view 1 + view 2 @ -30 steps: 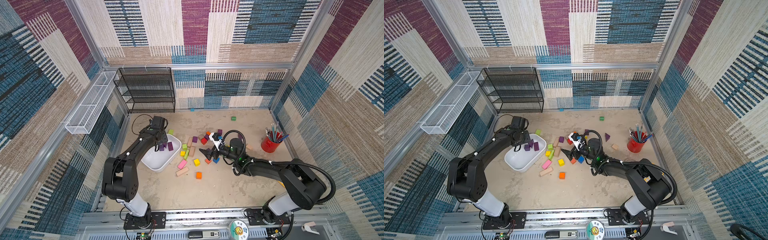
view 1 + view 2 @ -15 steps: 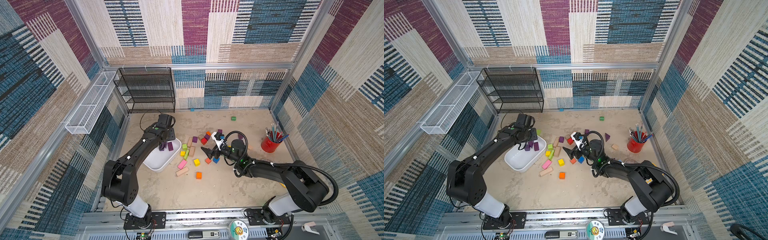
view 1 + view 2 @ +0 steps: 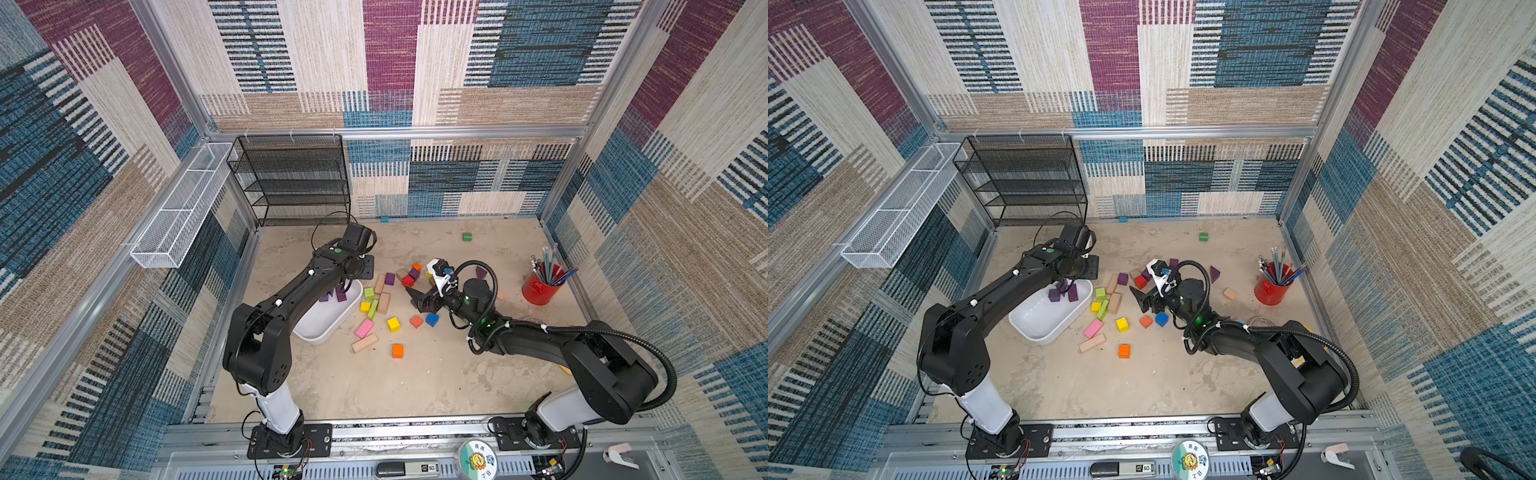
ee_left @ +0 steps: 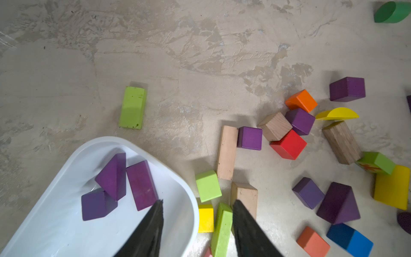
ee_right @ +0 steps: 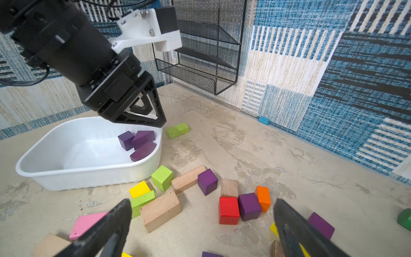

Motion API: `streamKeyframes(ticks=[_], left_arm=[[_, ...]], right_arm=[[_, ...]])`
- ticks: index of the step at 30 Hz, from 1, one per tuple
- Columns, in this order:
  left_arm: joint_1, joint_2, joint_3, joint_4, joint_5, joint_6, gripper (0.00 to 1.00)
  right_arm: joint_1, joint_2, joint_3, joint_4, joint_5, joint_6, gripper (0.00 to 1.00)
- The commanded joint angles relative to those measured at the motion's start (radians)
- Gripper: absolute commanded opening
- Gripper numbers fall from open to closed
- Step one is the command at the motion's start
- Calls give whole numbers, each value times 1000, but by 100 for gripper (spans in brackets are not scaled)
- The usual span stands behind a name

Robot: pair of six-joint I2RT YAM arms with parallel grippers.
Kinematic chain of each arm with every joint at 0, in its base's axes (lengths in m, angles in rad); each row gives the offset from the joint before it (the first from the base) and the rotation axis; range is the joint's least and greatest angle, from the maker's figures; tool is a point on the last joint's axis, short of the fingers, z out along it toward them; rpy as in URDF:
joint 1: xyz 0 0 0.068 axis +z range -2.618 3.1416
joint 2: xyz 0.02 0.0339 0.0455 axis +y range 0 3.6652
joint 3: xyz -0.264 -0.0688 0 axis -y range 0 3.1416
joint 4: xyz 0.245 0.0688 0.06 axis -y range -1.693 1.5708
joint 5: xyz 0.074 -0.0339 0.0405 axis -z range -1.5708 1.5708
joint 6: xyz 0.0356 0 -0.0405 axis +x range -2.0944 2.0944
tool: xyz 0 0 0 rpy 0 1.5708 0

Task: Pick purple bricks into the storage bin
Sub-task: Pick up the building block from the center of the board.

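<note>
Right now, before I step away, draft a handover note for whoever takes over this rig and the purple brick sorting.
Left end effector: open, empty, over the rim of the white plastic storage bin.
Right end effector: wide open, empty, pointed at loose blocks around a red wooden cube.
Done: three dark-purple wooden bricks lie in the bin: a wedge, an oblong, a cube.
Left: at least six purple bricks loose on the tabletop, among them a purple cube beside a tan oblong block and a big purple wedge.
</note>
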Motion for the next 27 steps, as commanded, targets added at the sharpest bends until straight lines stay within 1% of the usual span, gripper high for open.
streamKeyframes(ticks=[1, 10, 16, 21, 27], left_arm=[[-11, 16, 26, -14, 24, 35, 53], [-27, 72, 70, -25, 32, 55, 53], [-42, 112, 104, -23, 35, 68, 53], [-63, 153, 141, -33, 43, 89, 53], [-80, 208, 178, -40, 70, 122, 53]], right_arm=[[-1, 3, 10, 25, 46, 18, 100], [-26, 15, 20, 17, 68, 51, 100], [-74, 10, 12, 14, 96, 112, 100], [-122, 0, 0, 10, 96, 176, 100], [-156, 5, 8, -9, 67, 226, 100]])
